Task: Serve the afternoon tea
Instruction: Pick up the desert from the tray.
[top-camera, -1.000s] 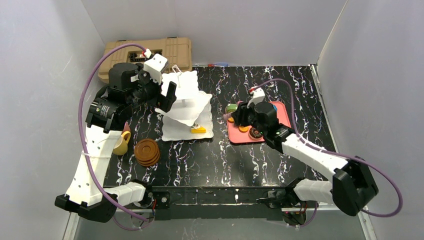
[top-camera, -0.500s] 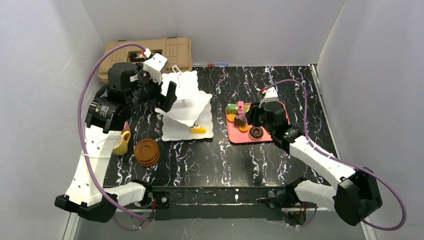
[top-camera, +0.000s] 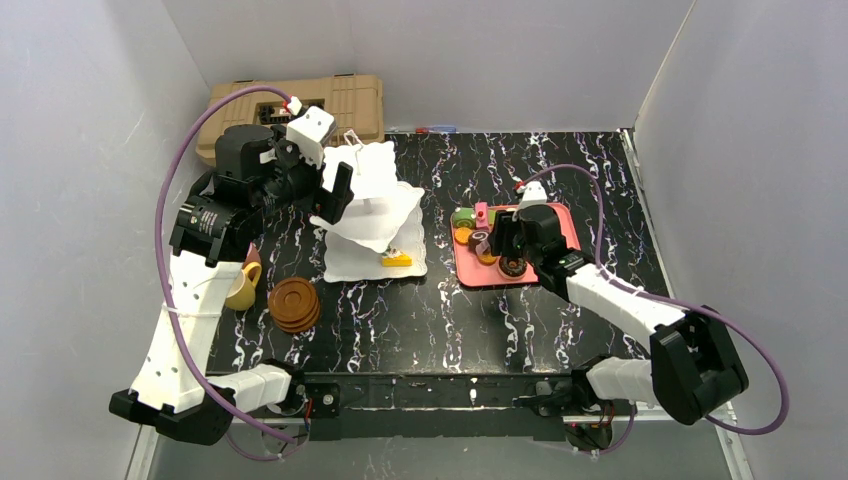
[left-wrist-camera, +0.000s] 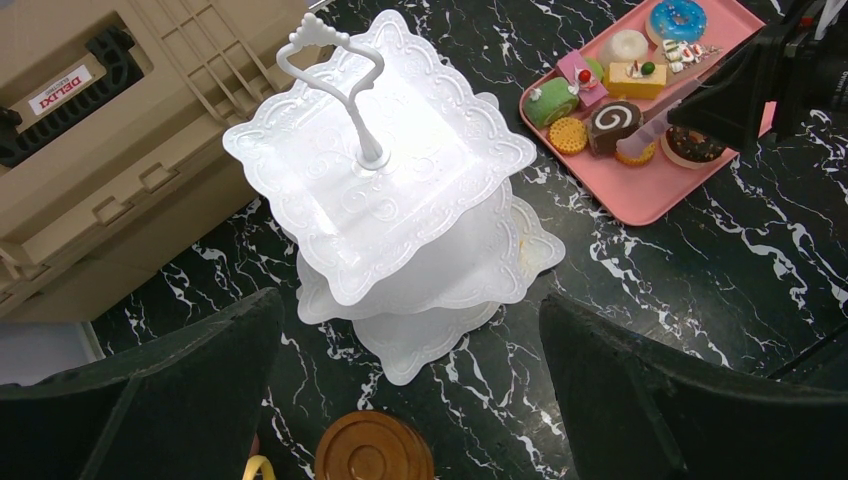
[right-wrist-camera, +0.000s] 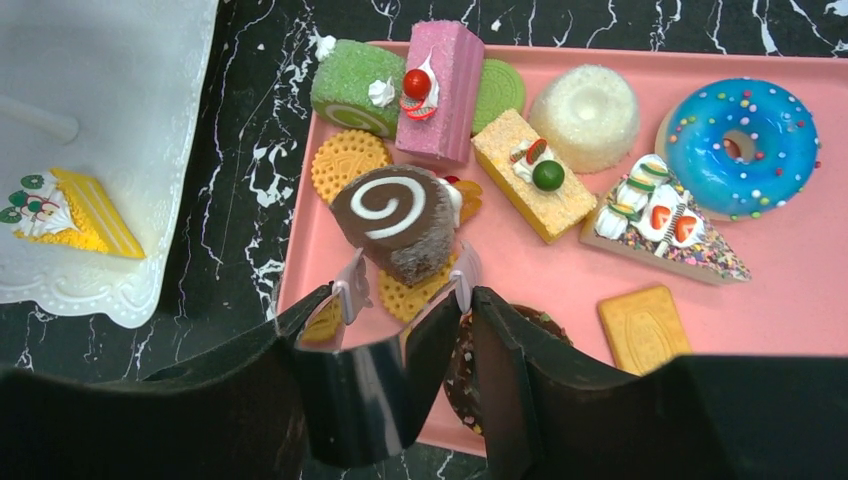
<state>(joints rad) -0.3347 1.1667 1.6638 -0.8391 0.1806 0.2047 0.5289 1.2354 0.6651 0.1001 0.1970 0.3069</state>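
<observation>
The white three-tier stand (top-camera: 365, 200) stands on the left, with a yellow cake wedge (top-camera: 397, 259) on its bottom plate. My left gripper (top-camera: 335, 195) hovers over the stand (left-wrist-camera: 380, 190), open and empty. My right gripper (top-camera: 500, 238) is shut on silver tongs (right-wrist-camera: 370, 390). The tongs' tips sit on either side of a chocolate swirl roll (right-wrist-camera: 395, 220) on the pink tray (right-wrist-camera: 800, 300), among several toy pastries. I cannot tell if the roll is lifted. Brown saucers (top-camera: 294, 303), a yellow cup (top-camera: 241, 287) and a pink cup (top-camera: 253, 255) sit front left.
A tan hard case (top-camera: 300, 105) lies at the back left behind the stand. Grey walls close in the black marble table on three sides. A blue doughnut (right-wrist-camera: 740, 145) and a pink cake slice (right-wrist-camera: 440, 90) lie further along the tray.
My right gripper drew back to the right, uncovering the pastries, then came left again so the tongs bracket the chocolate roll. The left arm has not moved.
</observation>
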